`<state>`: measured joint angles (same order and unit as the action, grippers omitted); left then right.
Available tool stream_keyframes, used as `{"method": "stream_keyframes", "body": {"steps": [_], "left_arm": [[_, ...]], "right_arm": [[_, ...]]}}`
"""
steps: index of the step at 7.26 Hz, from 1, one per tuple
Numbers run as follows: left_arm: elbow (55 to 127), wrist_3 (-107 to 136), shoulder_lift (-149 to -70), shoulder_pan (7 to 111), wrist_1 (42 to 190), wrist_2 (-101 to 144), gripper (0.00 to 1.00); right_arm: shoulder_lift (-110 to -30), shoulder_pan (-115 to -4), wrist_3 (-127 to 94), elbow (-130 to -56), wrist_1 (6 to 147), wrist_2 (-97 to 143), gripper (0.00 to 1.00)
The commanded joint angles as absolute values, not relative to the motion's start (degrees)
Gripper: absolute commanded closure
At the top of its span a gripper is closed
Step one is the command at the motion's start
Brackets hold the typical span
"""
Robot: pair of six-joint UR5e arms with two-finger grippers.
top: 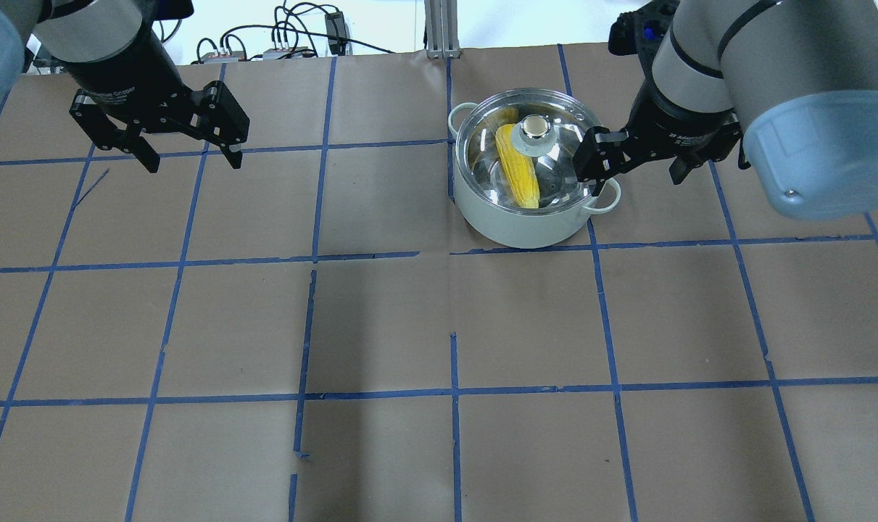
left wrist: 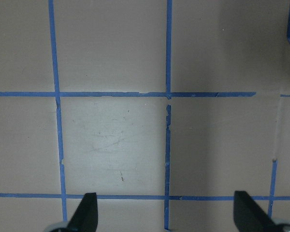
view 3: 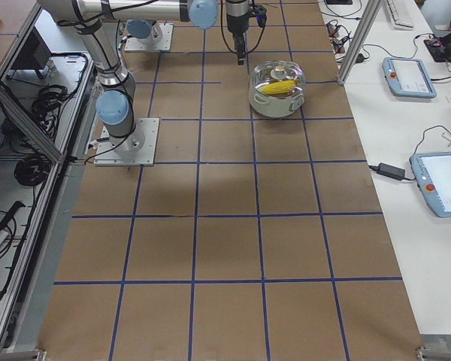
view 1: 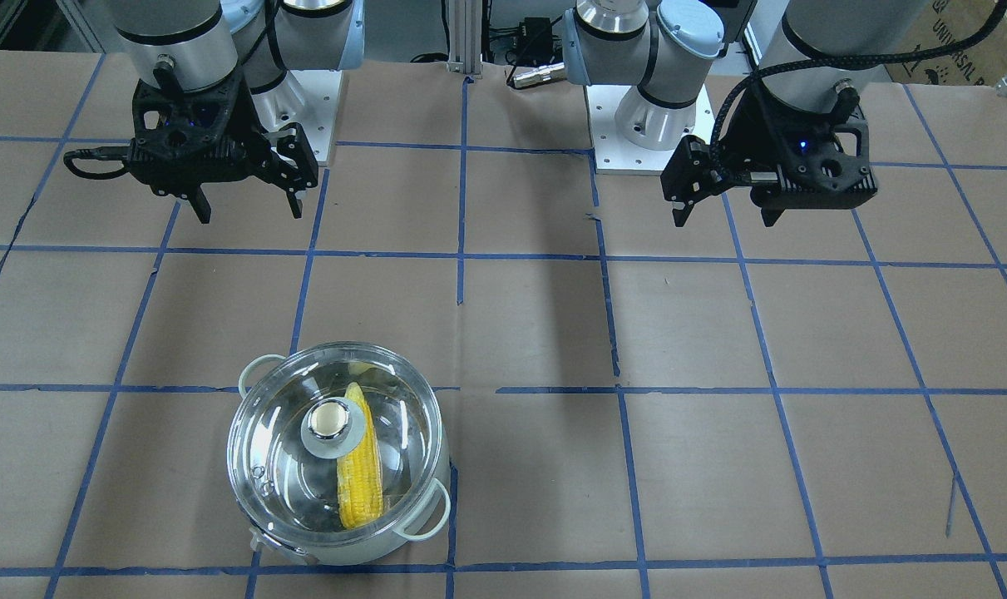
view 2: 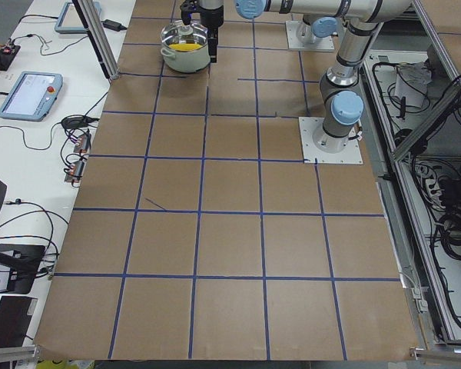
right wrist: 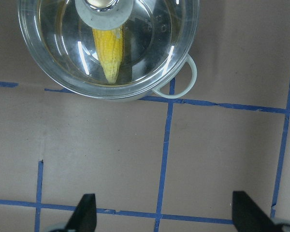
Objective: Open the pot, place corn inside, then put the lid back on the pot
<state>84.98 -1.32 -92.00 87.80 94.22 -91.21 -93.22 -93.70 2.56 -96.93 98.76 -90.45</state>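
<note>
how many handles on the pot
2. One loop handle is on the pot's side nearer the robot. The other handle is on the opposite side, away from the robot. None seem hidden.

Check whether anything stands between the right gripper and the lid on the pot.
Nothing visible does. The open right gripper hangs apart from the lid, with only table between them. The lid sits on the pot, corn inside.

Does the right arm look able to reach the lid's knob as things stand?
Probably yes: the right gripper is open near the pot, and nothing stands between it and the lid's knob.
</note>
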Motion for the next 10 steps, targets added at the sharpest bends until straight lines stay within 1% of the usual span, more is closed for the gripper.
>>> {"method": "stream_keyframes", "body": {"steps": [1, 10], "left_arm": [[85.2, -1.3, -91.8, 87.8, 94.1, -91.1, 0.0], [85.5, -1.3, -91.8, 87.8, 93.9, -91.1, 0.0]], "right_arm": [[-93.2, -93.8, 2.5, -96.7, 99.3, -90.1, 0.0], [-93.0, -93.9, 2.6, -96.9, 99.7, -88.2, 0.0]]}}
